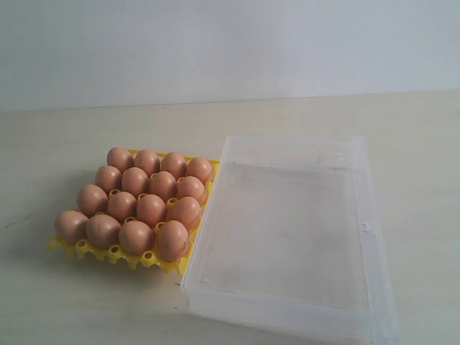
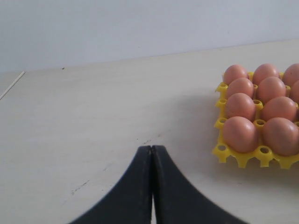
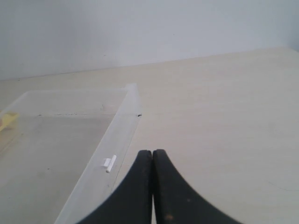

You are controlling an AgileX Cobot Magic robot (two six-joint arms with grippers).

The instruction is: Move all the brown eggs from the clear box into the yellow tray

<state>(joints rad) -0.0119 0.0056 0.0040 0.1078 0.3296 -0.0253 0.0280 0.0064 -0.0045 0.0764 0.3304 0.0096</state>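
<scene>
Seemingly sixteen brown eggs [image 1: 151, 208] fill the yellow tray [image 1: 113, 253] beside the clear box [image 1: 287, 237]; left pincer [image 2: 152, 154] and right pincer [image 3: 152, 156] sit closed, empty

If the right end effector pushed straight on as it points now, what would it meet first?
Probably nothing: the right end effector, shut, points along bare table, just beside the clear box rim; depth is unclear.

Brown eggs [image 1: 151, 210] crowd yellow tray [image 1: 100, 253]; clear box [image 1: 280, 237] unobstructed.

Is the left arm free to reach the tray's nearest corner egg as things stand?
Probably yes: only bare table lies between the left gripper and that egg in the yellow tray, though its jaws are shut.
</scene>
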